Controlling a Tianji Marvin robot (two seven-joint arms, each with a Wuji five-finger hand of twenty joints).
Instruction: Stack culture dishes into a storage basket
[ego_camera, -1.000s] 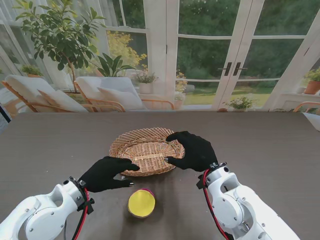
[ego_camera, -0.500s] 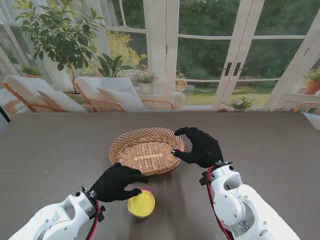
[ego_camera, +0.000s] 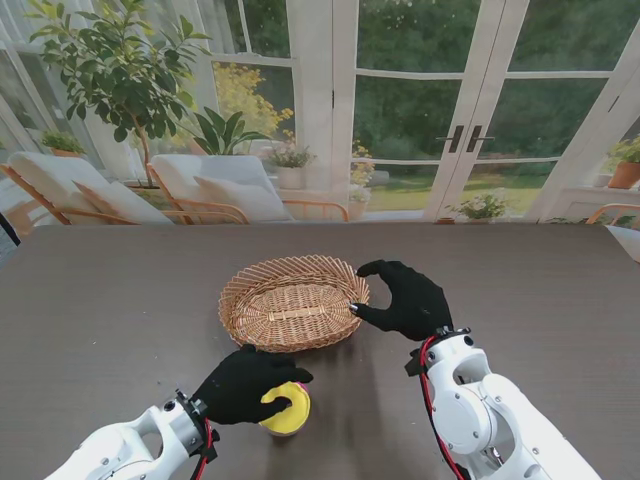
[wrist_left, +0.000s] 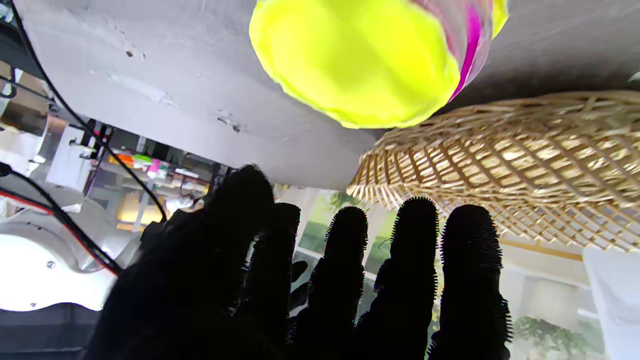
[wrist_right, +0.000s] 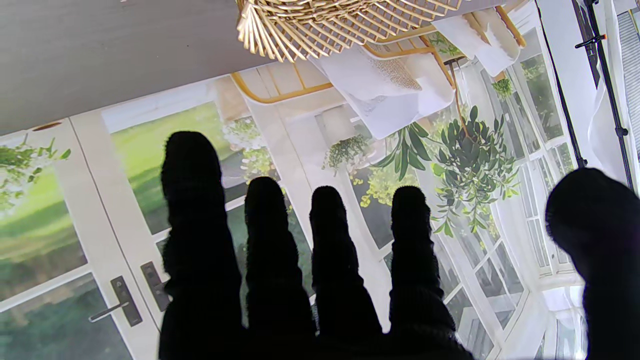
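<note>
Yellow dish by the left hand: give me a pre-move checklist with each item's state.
1. Left hand over the yellow dish: ok.
2. Fingers closed on the dish: no; in the wrist view they stand clear of it.
3. Dish on the table, outside the basket: ok.
4. Basket interior free: ok.
5. Right hand open beside the basket rim, not in it: ok.

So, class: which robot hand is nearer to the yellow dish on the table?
Left. The left robot hand is right at the yellow dish, overlapping its left edge. The right robot hand is farther from me, beside the basket.
</note>
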